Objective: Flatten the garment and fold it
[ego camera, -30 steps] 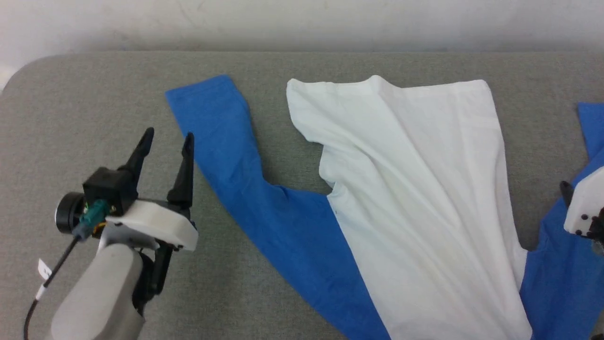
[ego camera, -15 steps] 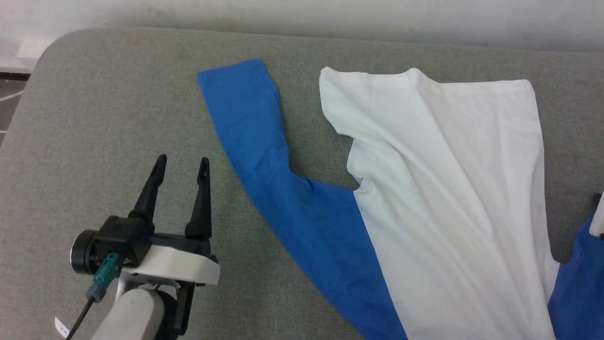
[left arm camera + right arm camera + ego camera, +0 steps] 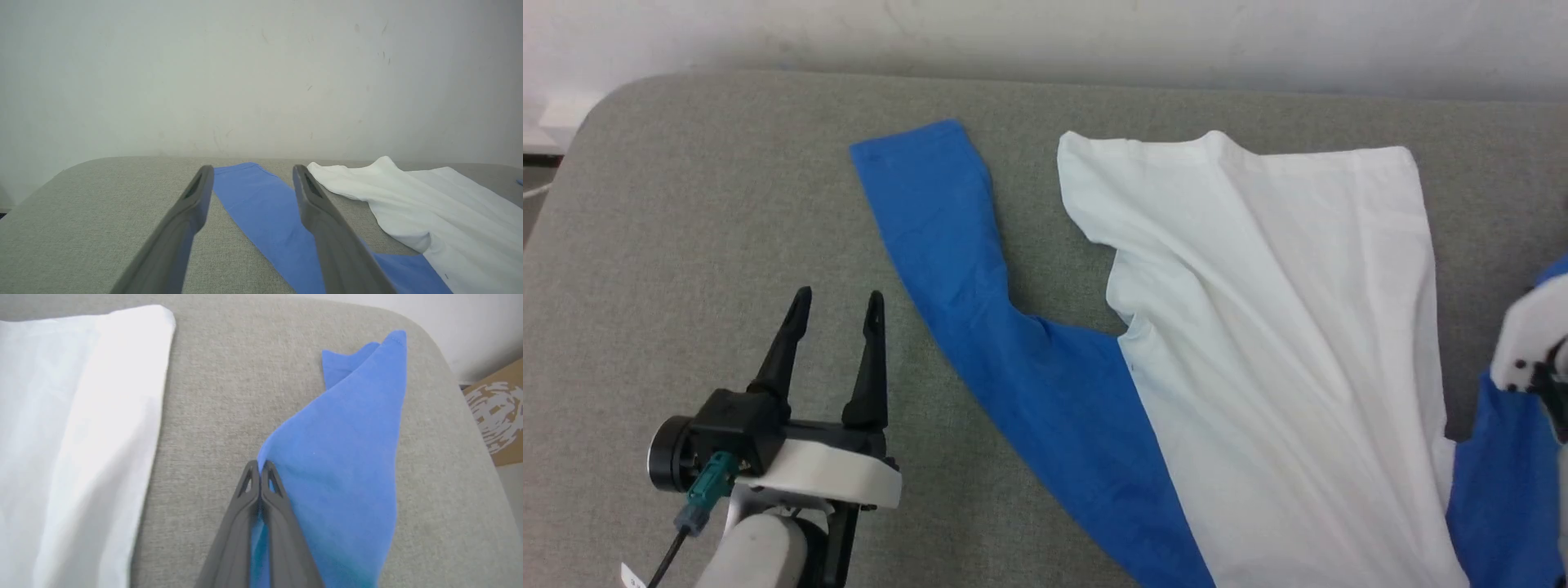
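The garment (image 3: 1282, 327) lies spread on the grey padded table (image 3: 686, 204), its white body in the middle and a long blue sleeve (image 3: 947, 245) stretching toward the far left. My left gripper (image 3: 837, 298) hovers open over bare table, left of that sleeve; in the left wrist view its fingers (image 3: 192, 212) frame the blue sleeve (image 3: 253, 204) lying beyond them. My right gripper (image 3: 259, 465) is shut on the edge of the other blue sleeve (image 3: 347, 457), which rises in a fold. Only its white wrist casing (image 3: 1531, 343) shows at the head view's right edge.
A pale wall (image 3: 261, 73) runs behind the table's far edge. The table's rounded corners sit at far left (image 3: 613, 98) and, in the right wrist view, at far right (image 3: 429, 343). A cardboard box (image 3: 494, 412) stands beyond that corner.
My right gripper has closed on the blue sleeve's edge. The head camera shifted, so the whole picture moved; the left gripper stays open over the bare table.
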Robot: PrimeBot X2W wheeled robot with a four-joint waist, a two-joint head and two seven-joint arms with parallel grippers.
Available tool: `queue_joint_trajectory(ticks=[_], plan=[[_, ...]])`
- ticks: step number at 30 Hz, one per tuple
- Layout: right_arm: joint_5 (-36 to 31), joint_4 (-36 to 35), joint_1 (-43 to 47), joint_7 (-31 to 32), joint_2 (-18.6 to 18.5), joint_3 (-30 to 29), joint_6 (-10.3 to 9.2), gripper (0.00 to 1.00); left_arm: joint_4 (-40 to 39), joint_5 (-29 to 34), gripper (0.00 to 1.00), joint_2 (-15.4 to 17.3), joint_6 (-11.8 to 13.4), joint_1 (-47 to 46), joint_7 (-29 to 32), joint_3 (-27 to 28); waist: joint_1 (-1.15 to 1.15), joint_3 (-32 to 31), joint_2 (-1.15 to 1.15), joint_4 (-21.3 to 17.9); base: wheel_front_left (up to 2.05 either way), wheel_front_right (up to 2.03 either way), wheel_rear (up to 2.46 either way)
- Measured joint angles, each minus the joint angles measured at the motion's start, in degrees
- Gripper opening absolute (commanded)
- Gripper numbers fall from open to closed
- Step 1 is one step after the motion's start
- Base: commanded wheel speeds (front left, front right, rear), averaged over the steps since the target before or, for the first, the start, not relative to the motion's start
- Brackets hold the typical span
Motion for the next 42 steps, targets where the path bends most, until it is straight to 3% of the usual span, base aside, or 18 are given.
queue_joint_trajectory(ticks=[11,12,13,22,29,36,42], plan=[[8.34,-2.80,0.62,0.23,-1.20,22.16,0.02,0.00,0.78,0.44,1.00,-1.74,-1.52,1.16,0.00,0.85,0.00,-1.21,0.00,1.35,0.00,0.00,0.00],[9.03,-2.10,0.95,0.66,-1.30,23.48,0.02,0.16,0.90,0.44,1.00,-1.80,-1.66,1.25,0.00,0.94,0.00,-1.15,0.00,1.59,0.00,0.00,0.00],[9.48,-1.52,1.34,0.90,-1.57,24.59,0.05,1.00,1.08,0.44,1.00,-1.89,-1.92,1.31,0.00,1.01,0.00,-1.09,0.00,1.82,0.00,0.00,0.00],[17.49,-4.75,1.77,-1.16,-5.82,28.06,0.07,1.00,2.24,0.51,1.00,-2.50,-2.37,2.30,0.00,1.53,0.00,-1.45,0.00,1.89,0.00,0.00,0.00],[18.97,-8.82,1.45,2.35,-12.61,16.78,0.05,1.00,1.81,0.58,1.00,-2.97,-2.94,2.24,0.00,1.85,0.00,-0.61,0.00,0.94,0.00,0.00,0.00],[17.97,-2.70,-1.51,5.92,-12.25,11.61,0.05,1.00,1.31,1.07,1.00,-3.26,-3.45,1.62,0.00,1.44,0.00,2.31,0.00,2.03,0.00,0.00,0.00],[12.58,4.91,-5.45,6.34,-12.58,8.72,0.05,1.00,1.21,1.19,1.00,-3.56,-3.47,0.62,0.00,1.21,0.00,4.80,-0.01,3.74,0.00,0.00,0.00]])
